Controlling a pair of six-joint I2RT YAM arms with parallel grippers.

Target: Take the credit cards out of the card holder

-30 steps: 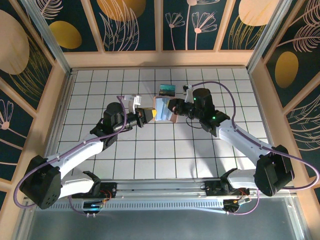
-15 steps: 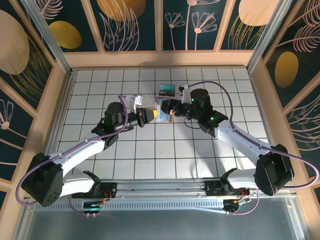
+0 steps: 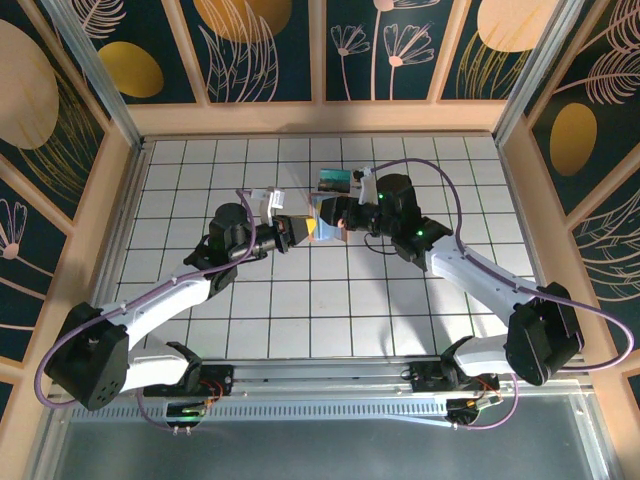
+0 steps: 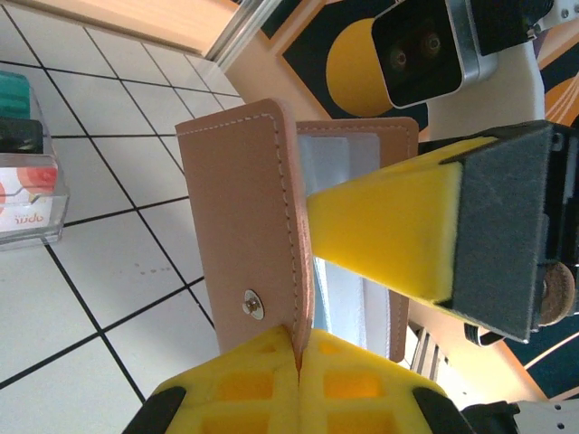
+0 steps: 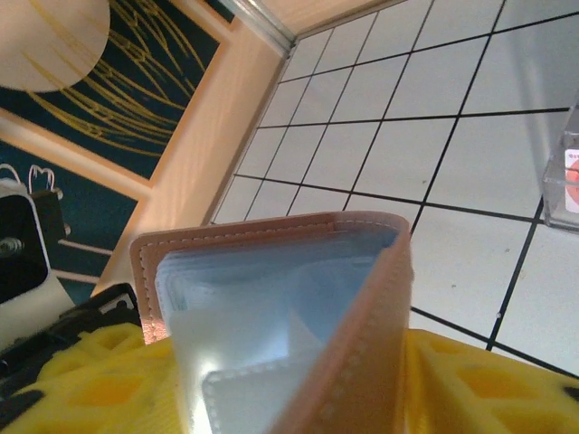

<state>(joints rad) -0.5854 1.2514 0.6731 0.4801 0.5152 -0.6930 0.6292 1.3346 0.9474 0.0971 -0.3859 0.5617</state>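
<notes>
At the open mouth of the card holder (image 4: 244, 217) — right gripper (image 5: 280, 389) is sitting spread astride one flap, left gripper (image 4: 298, 362) is pinching the other.

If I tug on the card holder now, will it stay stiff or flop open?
Likely floppy at the fold: the card holder stands open with one flap pinched in the left gripper, the other splayed away. Each flap looks fairly stiff and flat. The clear inner sleeves look slick, so the foam finger inside may slip on them.
</notes>
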